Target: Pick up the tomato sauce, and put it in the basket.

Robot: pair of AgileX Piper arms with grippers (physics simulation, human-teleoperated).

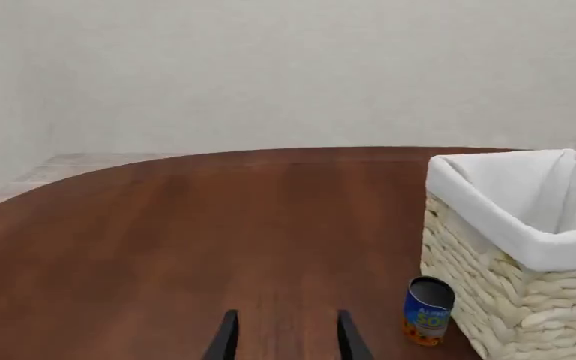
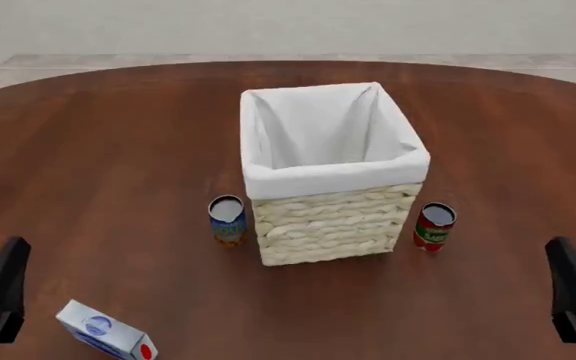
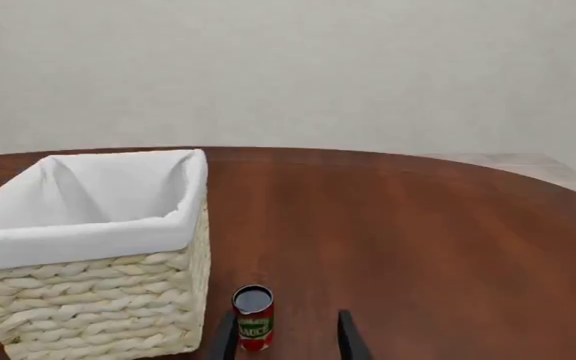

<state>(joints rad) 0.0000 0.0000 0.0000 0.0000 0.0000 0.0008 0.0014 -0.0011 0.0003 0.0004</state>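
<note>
A round, dark wooden surface (image 2: 118,142) carries everything here. Near its middle stands the basket (image 2: 333,214), tall and square, cream wicker with a white cloth folded over the rim; nothing shows inside it but the cloth.

The tomato sauce (image 2: 434,226) stands upright on the surface at about 4 o'clock from the basket, just beside its near right corner and not visibly touching it. Its red label, green band and silvery top are plain from the front view. On the other side, at about 8 o'clock from the basket, a blue-and-orange can (image 2: 227,220) stands upright, also just beside the wicker. Down at 7 o'clock from the basket, well apart from it near the front edge, a white and blue carton (image 2: 106,331) with a red spot lies tilted on its side.

The left pincer (image 1: 287,337) hangs low at the near left, its two dark fingers apart with bare wood between them, holding nothing; the blue-and-orange can sits off to one side of it. The right pincer (image 3: 286,337) hangs at the near right, fingers likewise spread and gripping nothing. In the right wrist view the tomato sauce stands beyond the fingertips, overlapping the line of one finger, with the basket wall just beside it. Both arms are well apart from the basket.
</note>
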